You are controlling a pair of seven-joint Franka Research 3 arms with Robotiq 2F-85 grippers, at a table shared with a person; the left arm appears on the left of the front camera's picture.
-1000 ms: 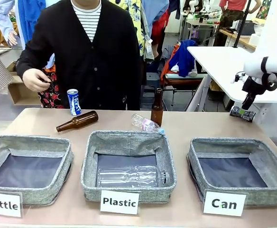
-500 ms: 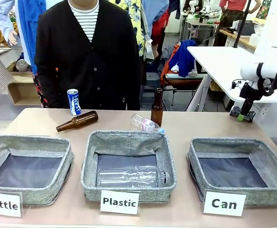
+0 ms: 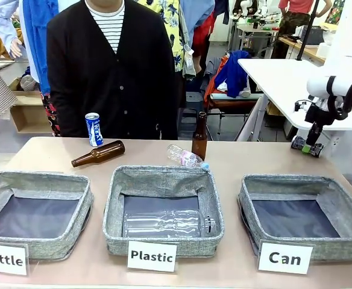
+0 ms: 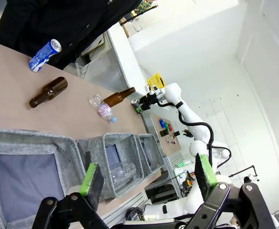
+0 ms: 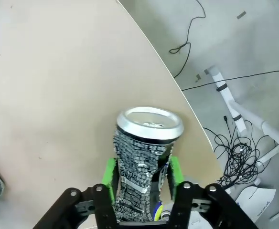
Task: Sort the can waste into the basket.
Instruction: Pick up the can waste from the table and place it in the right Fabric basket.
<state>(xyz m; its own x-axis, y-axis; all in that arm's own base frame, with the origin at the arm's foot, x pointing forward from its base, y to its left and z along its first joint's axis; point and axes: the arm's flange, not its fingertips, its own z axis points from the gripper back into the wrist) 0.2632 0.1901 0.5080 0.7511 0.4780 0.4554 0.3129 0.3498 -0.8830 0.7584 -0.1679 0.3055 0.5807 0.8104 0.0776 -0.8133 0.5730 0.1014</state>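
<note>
Here, with 12 o'clock taken as the far side of the table (image 3: pixel 248 158), where the person (image 3: pixel 113 66) is stood, the dented can (image 3: pixel 307 146) is found at the far right corner. That places it at about 12 o'clock from the Can basket (image 3: pixel 336 248), well apart from it. The can is clasped by the right gripper (image 3: pixel 310 143), which is set over it from above. In the right wrist view the green pads (image 5: pixel 110 177) are seen pressed against both crumpled black-and-silver sides, with the silver rim pointed away from the wrist. Whether the can is lifted or rested on the tabletop cannot be told.

The blue-and-white can (image 3: pixel 93 129) is stood upright at the far left edge, at about 10 o'clock from the Plastic basket (image 3: pixel 194 245), close in front of the person. A lying brown bottle (image 3: pixel 98 153) is seen near that can, at its 5 o'clock. An upright brown bottle (image 3: pixel 199 136) is placed at 12 o'clock from the Plastic basket, and a clear plastic bottle (image 3: pixel 185 157) is laid at its 7 o'clock, just beside the basket's far rim. A second clear bottle (image 3: pixel 164 224) is laid inside the Plastic basket. The Bottle basket (image 3: pixel 55 250) is set at its 9 o'clock.

The left gripper (image 4: pixel 146 174) is held above the near left of the table, its fingers (image 4: pixel 89 177) spread wide with nothing between them.
</note>
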